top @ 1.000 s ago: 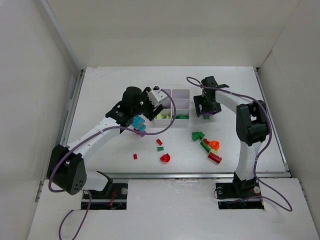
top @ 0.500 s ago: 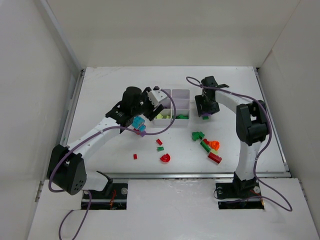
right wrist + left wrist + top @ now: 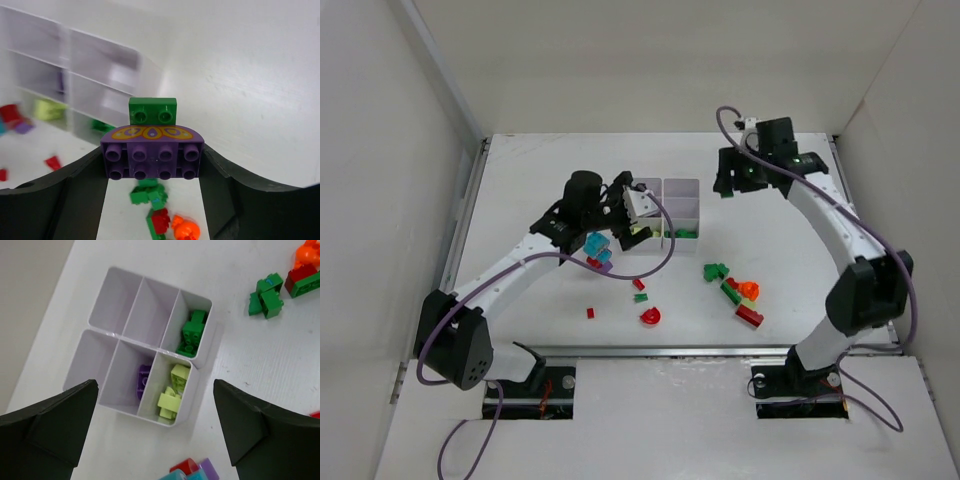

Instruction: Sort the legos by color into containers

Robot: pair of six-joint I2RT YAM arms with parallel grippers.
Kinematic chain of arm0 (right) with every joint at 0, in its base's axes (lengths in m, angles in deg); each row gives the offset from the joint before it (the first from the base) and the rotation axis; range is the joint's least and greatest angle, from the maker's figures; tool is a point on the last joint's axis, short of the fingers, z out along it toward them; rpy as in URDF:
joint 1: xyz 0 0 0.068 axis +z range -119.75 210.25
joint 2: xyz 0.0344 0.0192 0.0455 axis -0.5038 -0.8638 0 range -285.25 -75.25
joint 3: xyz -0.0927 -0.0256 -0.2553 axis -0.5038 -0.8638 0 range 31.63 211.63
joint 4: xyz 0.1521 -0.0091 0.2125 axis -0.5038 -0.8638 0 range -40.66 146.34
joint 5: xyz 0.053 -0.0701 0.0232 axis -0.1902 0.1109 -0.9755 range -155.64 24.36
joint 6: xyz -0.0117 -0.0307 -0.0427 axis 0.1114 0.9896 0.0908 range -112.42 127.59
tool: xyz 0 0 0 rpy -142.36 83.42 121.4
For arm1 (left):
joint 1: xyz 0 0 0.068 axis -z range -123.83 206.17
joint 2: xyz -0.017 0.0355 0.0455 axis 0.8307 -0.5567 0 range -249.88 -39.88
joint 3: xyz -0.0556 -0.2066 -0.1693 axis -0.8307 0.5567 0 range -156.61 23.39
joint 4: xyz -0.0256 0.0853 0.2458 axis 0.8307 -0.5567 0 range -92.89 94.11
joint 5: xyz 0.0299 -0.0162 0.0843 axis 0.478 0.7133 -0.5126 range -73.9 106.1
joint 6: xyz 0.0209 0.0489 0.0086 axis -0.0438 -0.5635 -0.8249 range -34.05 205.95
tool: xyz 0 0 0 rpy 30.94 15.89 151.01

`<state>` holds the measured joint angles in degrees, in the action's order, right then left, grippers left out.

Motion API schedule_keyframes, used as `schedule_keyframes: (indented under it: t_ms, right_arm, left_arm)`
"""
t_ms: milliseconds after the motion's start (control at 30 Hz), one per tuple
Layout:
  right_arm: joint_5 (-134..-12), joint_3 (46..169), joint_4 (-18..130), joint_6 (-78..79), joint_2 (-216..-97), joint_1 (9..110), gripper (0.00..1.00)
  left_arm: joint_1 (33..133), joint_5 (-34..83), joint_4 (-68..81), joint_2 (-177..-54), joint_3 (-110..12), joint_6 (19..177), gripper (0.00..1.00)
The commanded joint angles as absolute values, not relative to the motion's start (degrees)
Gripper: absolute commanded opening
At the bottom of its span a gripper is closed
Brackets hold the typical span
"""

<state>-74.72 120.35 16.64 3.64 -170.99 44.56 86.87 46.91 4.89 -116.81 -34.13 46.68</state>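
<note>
The white six-compartment containers tray [image 3: 150, 344] lies below my left gripper [image 3: 155, 388], which is open and empty above it. One compartment holds green legos [image 3: 192, 333], one yellow-green legos [image 3: 172, 390], one a purple lego [image 3: 143, 382]. In the top view my left gripper [image 3: 636, 216] hangs at the tray's [image 3: 700, 183] left edge. My right gripper [image 3: 152, 162] is shut on a purple brick [image 3: 152, 152] with a green brick [image 3: 152, 111] stuck to it, lifted off the table right of the tray [image 3: 75, 65]. Seen from above, the right gripper [image 3: 732, 186] is beside the tray's back right corner.
A cyan, red and purple cluster [image 3: 597, 252] lies left of the tray. Green bricks [image 3: 716, 270], an orange piece [image 3: 750, 290] and a red brick [image 3: 750, 317] lie in front of the right arm. A red round piece [image 3: 651, 316] and small red and green bits [image 3: 640, 291] sit near the front.
My left gripper has opened over the tray. My right gripper closed on the purple brick, then lifted it off the table and swung back and up.
</note>
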Motion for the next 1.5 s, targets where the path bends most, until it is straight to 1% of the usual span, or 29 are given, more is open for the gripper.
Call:
schedule_keyframes:
  t_ms: [0, 67, 100, 133, 200, 233, 400, 700, 967, 1367, 1467]
  right_arm:
    - [-88.9, 118.7, 24.8, 4.3, -164.4, 44.4, 0.01]
    - [-95.9, 116.4, 29.8, 2.1, -160.4, 44.4, 0.00]
    - [-103.8, 115.0, 32.8, 1.1, -159.3, 44.4, 0.00]
    - [-107.1, 112.3, 39.1, -1.5, -156.9, 44.4, 0.00]
    - [-113.4, 110.4, 44.8, -4.6, -155.0, 44.4, 0.00]
    - [-114.3, 109.9, 47.3, -5.4, -153.7, 44.4, 0.00]
    - [-118.5, 112.5, 47.3, -5.4, -152.3, 46.3, 0.00]
    - [-117.8, 112.0, 47.3, -6.6, -151.0, 48.1, 0.00]
    - [-115.6, 109.5, 47.3, -6.6, -149.2, 48.6, 0.00]
    - [-115.6, 109.0, 47.3, -6.6, -149.7, 48.6, 0.00]
    - [-115.6, 109.0, 47.3, -6.6, -149.7, 48.6, 0.00]
  left_arm:
    - [88.1, 54.2, 10.6, -114.8, -38.0, 42.7, 1.00]
    - [89.3, 55.1, 14.9, -114.8, -38.5, 42.1, 1.00]
    - [89.3, 55.9, 16.4, -114.8, -38.5, 42.1, 1.00]
    - [89.3, 56.5, 18.1, -114.8, -39.1, 42.1, 1.00]
    - [90.7, 57.3, 22.2, -114.8, -39.8, 42.1, 1.00]
    - [90.7, 57.3, 23.5, -115.4, -39.8, 42.1, 1.00]
    - [94.3, 56.5, 31.3, -116.5, -40.4, 37.4, 1.00]
    - [95.6, 54.8, 35.3, -118.1, -41.6, 32.0, 1.00]
    - [96.2, 51.4, 35.8, -118.1, -41.6, 31.4, 1.00]
    - [96.2, 54.5, 35.8, -114.6, -40.0, 30.1, 1.00]
    - [96.2, 56.0, 35.8, -114.6, -40.0, 30.8, 0.93]
